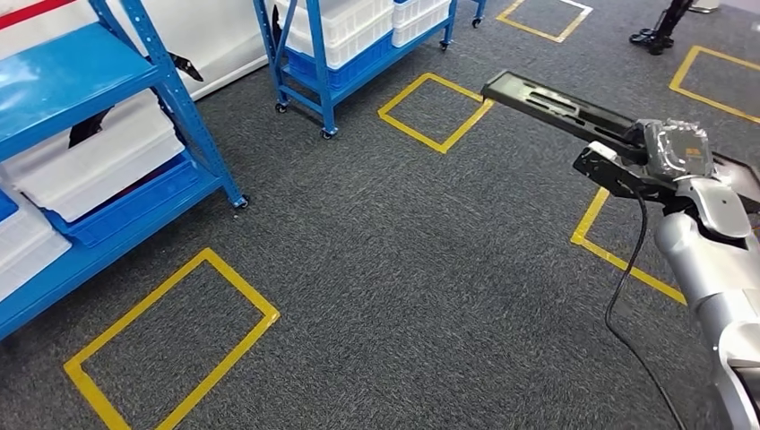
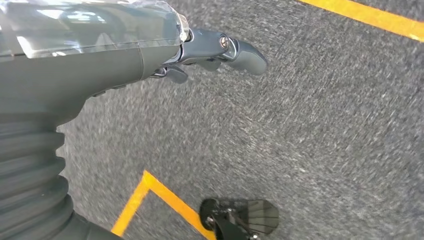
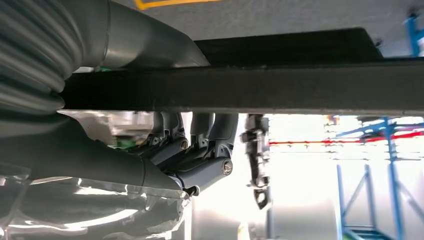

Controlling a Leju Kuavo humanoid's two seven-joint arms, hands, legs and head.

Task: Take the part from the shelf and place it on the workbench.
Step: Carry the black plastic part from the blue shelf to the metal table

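My right hand holds the part out in front of me, right of the near shelf. A second shelf stands behind and to the right of the near shelf. A taped floor square lies between the second shelf and the part.

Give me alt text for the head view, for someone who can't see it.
The right robot hand holds a long black part out over grey carpet marked with yellow tape squares. Blue shelves with white bins stand at left.

Open carpet beside blue shelves
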